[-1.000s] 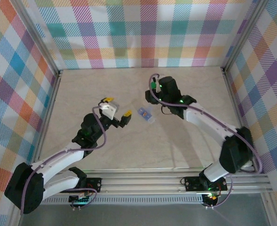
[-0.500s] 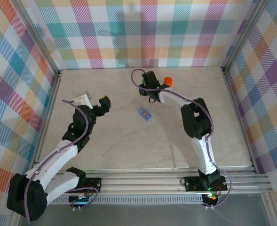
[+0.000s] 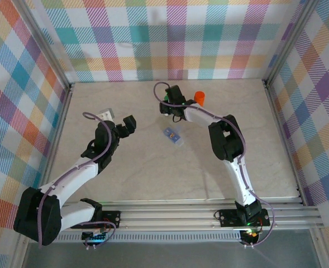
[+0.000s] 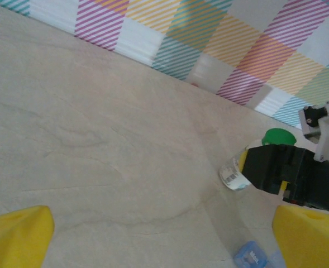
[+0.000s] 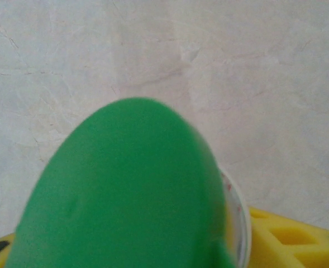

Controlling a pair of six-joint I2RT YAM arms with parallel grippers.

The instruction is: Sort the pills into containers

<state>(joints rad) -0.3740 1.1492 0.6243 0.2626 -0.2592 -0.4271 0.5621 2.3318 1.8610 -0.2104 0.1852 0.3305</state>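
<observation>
green-capped bottle [image 5: 125,195] sits between the fingers of the right gripper [image 3: 165,105], just beside the orange bottle [image 3: 199,97] (grip unclear); the left gripper [image 4: 164,240], well apart, gapes wide and has edged nearer.

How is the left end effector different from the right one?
The left end effector is wide open with nothing between its fingers; the right end effector has a green-lidded bottle between its fingers. The left one is over bare table; the right one reaches further back, near an orange container. Both have yellow fingertips.
</observation>
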